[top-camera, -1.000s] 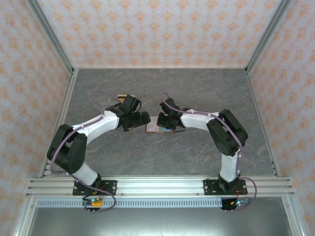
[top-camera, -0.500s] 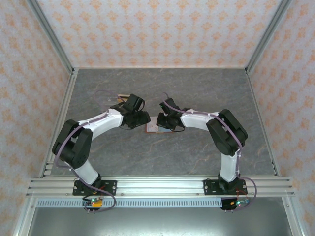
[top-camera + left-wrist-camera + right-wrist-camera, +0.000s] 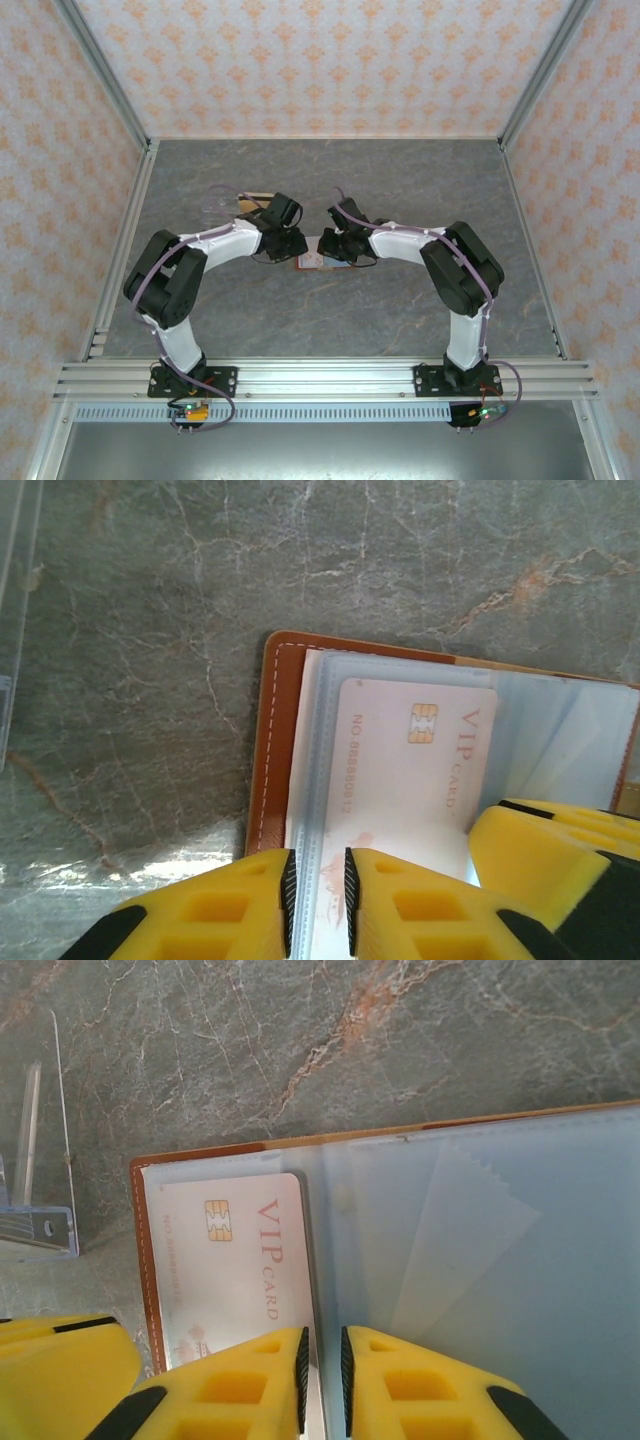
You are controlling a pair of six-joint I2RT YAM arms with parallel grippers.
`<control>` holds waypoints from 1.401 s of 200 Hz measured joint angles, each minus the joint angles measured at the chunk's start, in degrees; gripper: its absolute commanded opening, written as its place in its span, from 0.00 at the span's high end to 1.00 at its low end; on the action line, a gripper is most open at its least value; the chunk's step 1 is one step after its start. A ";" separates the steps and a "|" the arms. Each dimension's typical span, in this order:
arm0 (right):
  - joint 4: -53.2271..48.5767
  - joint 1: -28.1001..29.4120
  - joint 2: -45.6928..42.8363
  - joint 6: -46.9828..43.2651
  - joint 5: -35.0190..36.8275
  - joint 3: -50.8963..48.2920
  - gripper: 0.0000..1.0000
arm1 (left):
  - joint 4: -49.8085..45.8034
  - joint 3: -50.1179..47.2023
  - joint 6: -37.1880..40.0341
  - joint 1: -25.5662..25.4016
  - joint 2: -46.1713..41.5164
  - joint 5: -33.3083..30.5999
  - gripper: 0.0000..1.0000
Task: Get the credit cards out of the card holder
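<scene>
**Both grippers stand part open over the card holder**

The card holder (image 3: 312,262) lies open between the two arms, with a pale credit card (image 3: 400,770) seated in its clear pocket. The card's long axis runs straight away from the left gripper (image 3: 317,880). Its fingers stand narrow on the pocket's edge at the card's near corner — the card itself is not caught. The right gripper (image 3: 322,1360) stands slightly open over the holder's clear leaf just beside the card's other long edge. The left looks better placed to draw it out.

A grey marbled table (image 3: 400,180) carries an open brown card holder (image 3: 312,260) at frame centre, with a small flat tan piece (image 3: 250,197) up-left of it.
</scene>
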 measured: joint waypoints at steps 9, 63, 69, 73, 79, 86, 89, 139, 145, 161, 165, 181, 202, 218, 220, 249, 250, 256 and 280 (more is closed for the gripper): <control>0.26 -0.11 0.00 0.02 -0.20 -0.22 0.80 | 0.09 0.07 0.00 0.00 0.37 0.00 0.78; 1.64 -0.22 0.00 0.35 -1.03 -0.85 0.79 | 0.50 0.07 0.00 0.00 0.98 0.46 0.83; 1.73 -0.20 0.00 0.42 -1.11 -0.92 0.80 | 0.68 0.07 -0.02 0.00 1.01 0.61 0.84; 1.86 -0.22 0.00 0.44 -1.14 -0.96 0.80 | 0.76 0.07 0.00 0.00 1.03 0.81 0.85; 1.90 -0.22 0.00 0.46 -1.25 -1.01 0.80 | 0.92 0.07 0.02 0.00 1.07 0.96 0.85; 1.92 -0.22 0.00 0.50 -1.29 -1.01 0.80 | 1.14 0.07 0.02 0.00 1.11 1.16 0.85; 1.92 -0.22 0.00 0.61 -1.29 -1.01 0.80 | 1.18 0.07 0.02 0.00 1.14 1.29 0.85; 2.12 -0.22 0.00 0.66 -1.31 -1.11 0.80 | 1.36 0.07 0.00 0.00 1.53 1.31 0.80; 2.12 -0.22 0.00 0.66 -1.31 -1.14 0.80 | 1.36 0.07 0.00 0.00 1.62 1.31 0.80; 2.25 -0.22 0.00 0.66 -1.31 -1.20 0.80 | 1.36 0.07 0.02 0.00 1.68 1.31 0.80; 2.29 -0.22 0.00 0.66 -1.33 -1.22 0.80 | 1.36 0.07 0.02 0.00 1.68 1.31 0.80; 2.34 -0.22 0.00 0.68 -1.51 -1.22 0.80 | 1.38 0.07 0.00 0.00 1.88 1.33 0.81; 2.64 -0.48 0.00 0.92 -1.99 -1.38 0.80 | 1.77 0.07 -0.04 0.00 2.36 1.55 0.83; 3.41 -0.87 0.00 1.46 -2.91 -1.77 0.80 | 2.29 0.07 -0.22 0.00 2.45 2.05 0.84; 3.54 -0.96 0.00 1.49 -3.04 -1.86 0.80 | 2.38 0.07 -0.22 0.00 2.47 2.19 0.84; 7.21 -2.38 0.00 2.78 -6.40 -3.76 0.80 | 3.08 0.07 -0.20 0.00 2.78 2.95 0.85; 7.32 -2.43 0.00 2.80 -6.51 -3.80 0.80 | 3.08 0.07 -0.20 0.00 2.78 2.99 0.85; 8.11 -2.75 0.00 3.04 -7.28 -4.20 0.80 | 3.21 0.07 -0.20 0.00 2.82 3.04 0.86; 10.93 -3.76 0.00 3.85 -9.62 -5.46 0.81 | 3.52 0.07 -0.15 0.02 3.02 3.28 0.87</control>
